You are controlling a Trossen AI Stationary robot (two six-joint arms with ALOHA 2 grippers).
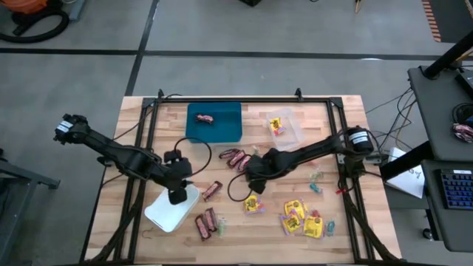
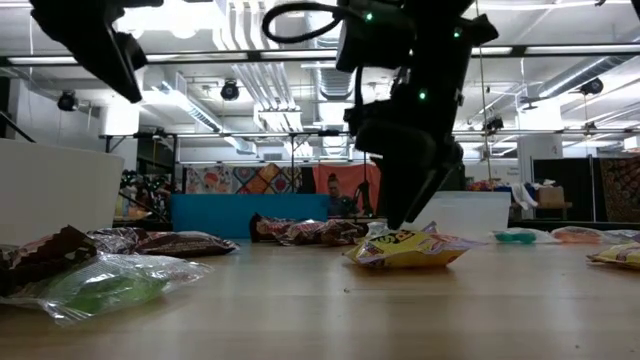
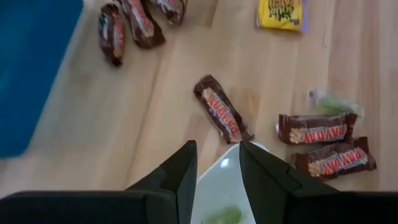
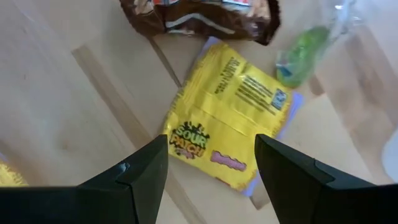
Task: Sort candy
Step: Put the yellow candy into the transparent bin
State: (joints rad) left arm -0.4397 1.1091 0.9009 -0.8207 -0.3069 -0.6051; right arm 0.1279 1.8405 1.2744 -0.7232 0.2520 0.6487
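Observation:
My left gripper (image 1: 178,196) (image 3: 217,146) hangs open above the far end of the white tray (image 1: 164,214) (image 3: 214,186), where a green sweet (image 3: 224,216) lies. My right gripper (image 1: 255,186) (image 4: 211,146) stands open just over a square yellow packet (image 1: 253,205) (image 4: 227,130) (image 2: 405,250) that lies flat on the table, one finger on either side of it. Whether the fingers touch it, I cannot tell. Brown-red mini bars (image 1: 212,191) (image 3: 222,117) lie between the two grippers.
A blue tray (image 1: 222,129) holding one brown bar (image 1: 204,118) and a clear tray (image 1: 290,131) holding a yellow packet stand at the far side. More bars (image 1: 235,157) (image 1: 205,224), several yellow packets (image 1: 299,218) and pastel sweets (image 1: 316,181) are scattered over the table.

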